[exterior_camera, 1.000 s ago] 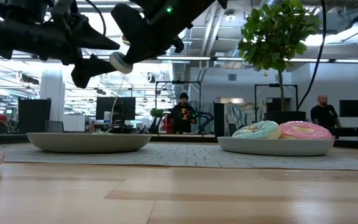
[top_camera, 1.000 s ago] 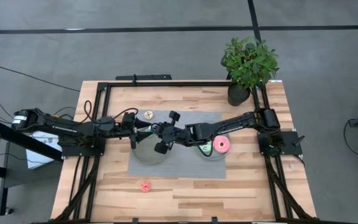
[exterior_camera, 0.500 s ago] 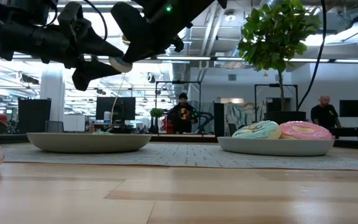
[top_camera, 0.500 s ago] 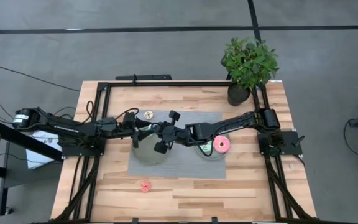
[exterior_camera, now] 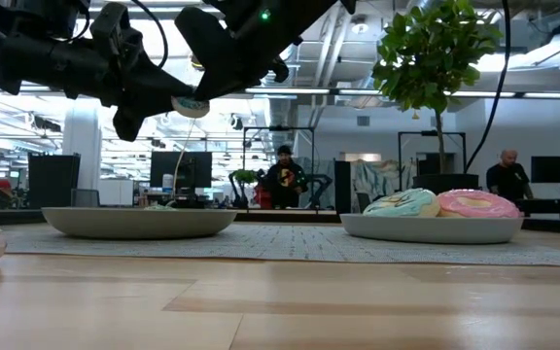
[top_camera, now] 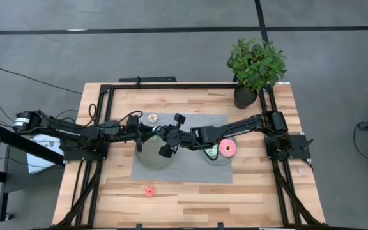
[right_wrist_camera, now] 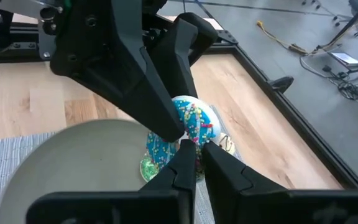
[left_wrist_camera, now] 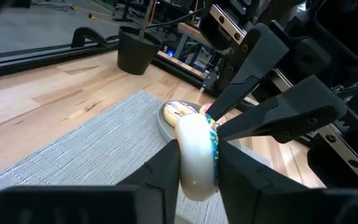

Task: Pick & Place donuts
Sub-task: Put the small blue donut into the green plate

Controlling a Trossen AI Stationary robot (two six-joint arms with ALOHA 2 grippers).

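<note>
A large donut (left_wrist_camera: 194, 155), white with blue sprinkled icing, hangs on edge above the left grey plate (top_camera: 153, 155), between both grippers. My left gripper (exterior_camera: 159, 93) reaches in from the table's left and is shut on it. My right gripper (right_wrist_camera: 194, 153) reaches in from the right and is shut on the same donut. A mint-green donut (exterior_camera: 402, 203) and a pink donut (exterior_camera: 476, 203) lie on the right plate (exterior_camera: 431, 228). A small red donut (top_camera: 149, 190) lies on the wood near the front edge, and a small tan one (top_camera: 152, 117) lies on the mat's far side. My left gripper pinches the donut across its thickness, one finger on the white underside (left_wrist_camera: 184, 163) and the other on the sprinkled face (left_wrist_camera: 215, 144). The fingers come level from the table's left. The donut stands on edge, lifted clear above the left plate. My right gripper pinches the donut's ring at the side nearest it (right_wrist_camera: 194, 138), between its two fingers (right_wrist_camera: 178, 163). The fingers come about level from the table's right. The donut is clear of the plate; whether a finger passes through its hole I cannot tell.
A grey mat (top_camera: 190, 167) carries both plates. A potted plant (top_camera: 255, 67) stands at the far right corner. A small green donut (right_wrist_camera: 146, 168) lies on the left plate. People sit in the room beyond the table. Bare wood stretches along the front edge.
My left gripper has moved a little toward the table's right, around the donut, and has shut on it; its fingers stood wide apart a second ago. My right gripper and the donut have kept their place above the left plate.
</note>
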